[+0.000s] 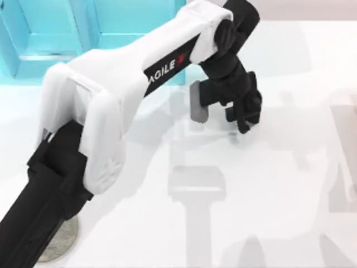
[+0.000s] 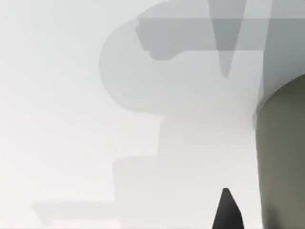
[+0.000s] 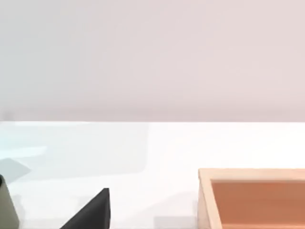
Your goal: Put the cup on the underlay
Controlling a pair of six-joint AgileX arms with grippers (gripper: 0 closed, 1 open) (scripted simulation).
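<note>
My left gripper [image 1: 241, 118] hangs over the table a little right of its middle, at the end of the long white arm that crosses from the near left. The olive-grey cup [image 2: 282, 157] stands close beside it in the left wrist view, with a narrow gap to the gripper's dark tip. In the top view the cup is hidden under the gripper. The grey speckled underlay [image 1: 62, 244] lies at the near left edge, mostly covered by the left arm. A sliver of the cup [image 3: 5, 206] shows beside a dark part of my left gripper [image 3: 95, 212].
A turquoise box [image 1: 50, 33] stands at the back left of the table. An open wooden box [image 3: 252, 200] sits on the white surface in the right wrist view. The left arm's bulk spans the table's left half.
</note>
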